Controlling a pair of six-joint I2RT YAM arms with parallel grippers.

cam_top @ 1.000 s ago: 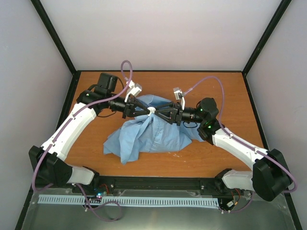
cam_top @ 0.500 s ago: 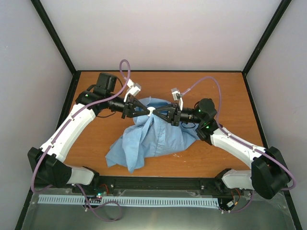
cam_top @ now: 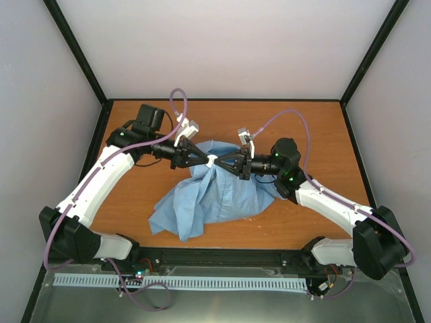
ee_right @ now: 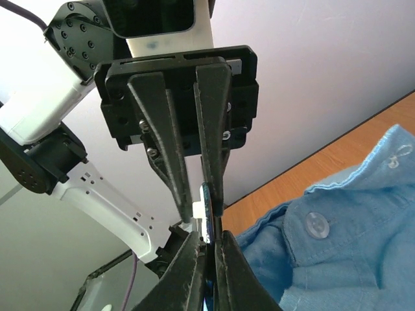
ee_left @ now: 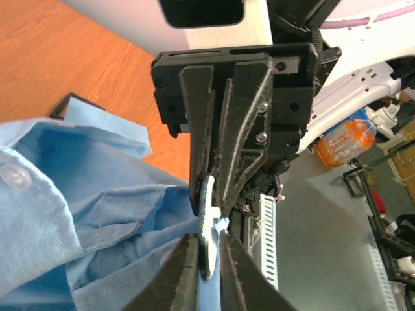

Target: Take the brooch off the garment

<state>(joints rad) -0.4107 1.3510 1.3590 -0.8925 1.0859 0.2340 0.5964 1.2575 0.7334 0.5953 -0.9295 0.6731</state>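
The brooch (cam_top: 213, 159) hangs above the table where my two grippers meet tip to tip. In the left wrist view it is a thin disc (ee_left: 207, 227) seen edge-on, with a white peg on its back. My left gripper (ee_left: 209, 249) is shut narrowly on it, with a fold of the garment (ee_left: 78, 214) pinched alongside. My right gripper (ee_right: 209, 243) is shut on the dark rim of the brooch (ee_right: 207, 194) from the opposite side. The light blue garment (cam_top: 215, 195) droops from that point in a crumpled heap on the table.
The orange wooden table (cam_top: 316, 128) is enclosed by white walls with black frame posts at the back corners. A white slotted cable strip (cam_top: 182, 282) runs along the near edge. Clear shirt buttons (ee_right: 316, 223) lie close to the right fingers.
Both wrists have stayed almost in place. The shirt has bunched more under them, and its lower left corner has slid toward the near edge.
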